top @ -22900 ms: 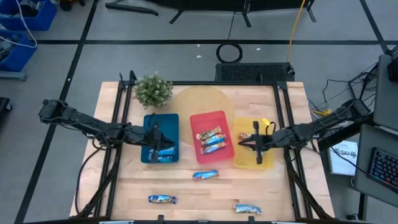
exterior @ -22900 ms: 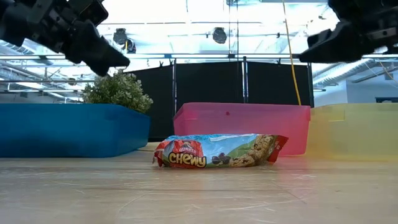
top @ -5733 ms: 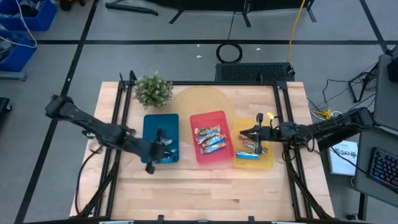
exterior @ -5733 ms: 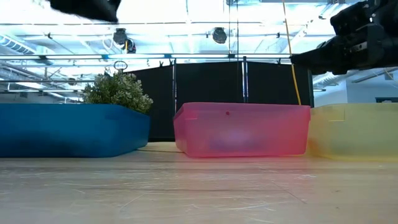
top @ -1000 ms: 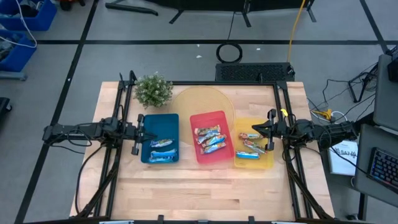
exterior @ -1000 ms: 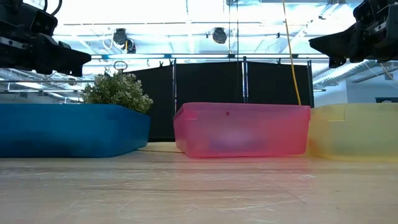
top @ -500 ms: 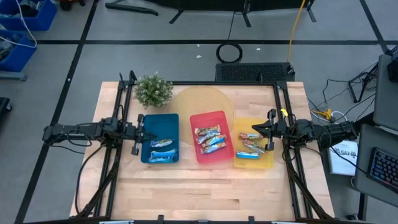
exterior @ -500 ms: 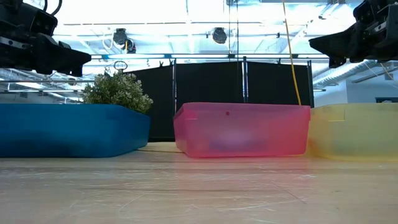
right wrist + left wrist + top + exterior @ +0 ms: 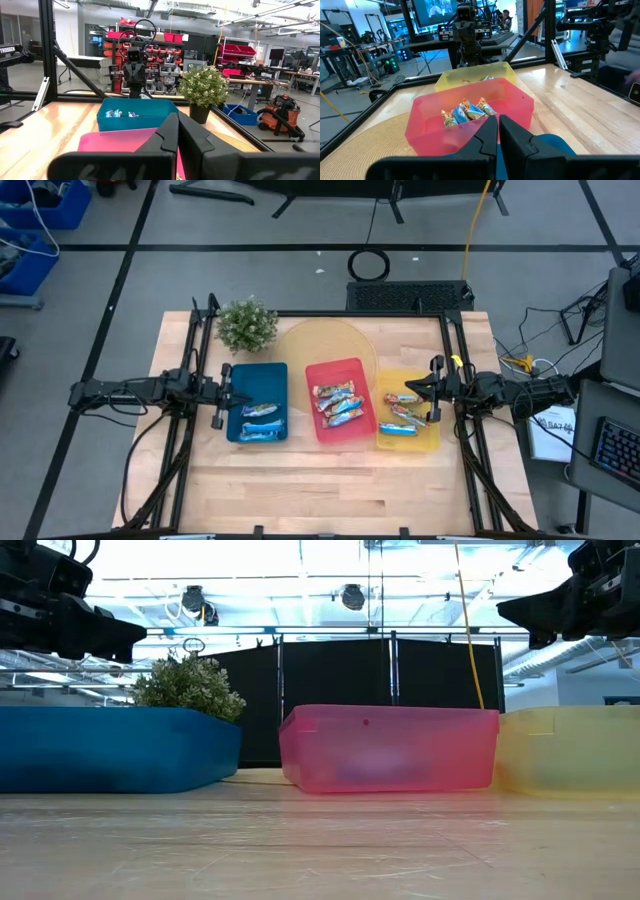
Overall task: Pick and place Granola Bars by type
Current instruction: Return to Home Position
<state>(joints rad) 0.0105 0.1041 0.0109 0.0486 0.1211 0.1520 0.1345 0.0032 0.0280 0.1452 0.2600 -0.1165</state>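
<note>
**Left hand**: clenched, its two fingers pressed flat together with nothing between them. It hangs above the table, at the near long wall of the blue tray. Directly ahead of it, inside that tray, lie granola bars in blue wrappers. Beyond the blue tray stands the red tray, holding several bars with tan-marked wrappers. Farther on is the yellow tray, holding three bars, some with red marks. Off to one side of the left hand, past the blue tray's corner, stands a small potted plant. It is beside a round straw-coloured mat, on which the red tray partly rests.

**Right hand**: likewise clenched and empty, fingers closed edge to edge. It hovers over the outer edge of the yellow tray and points toward the left hand. The three trays form one row between the two hands. In the low view both hands sit higher than the tray rims.
</note>
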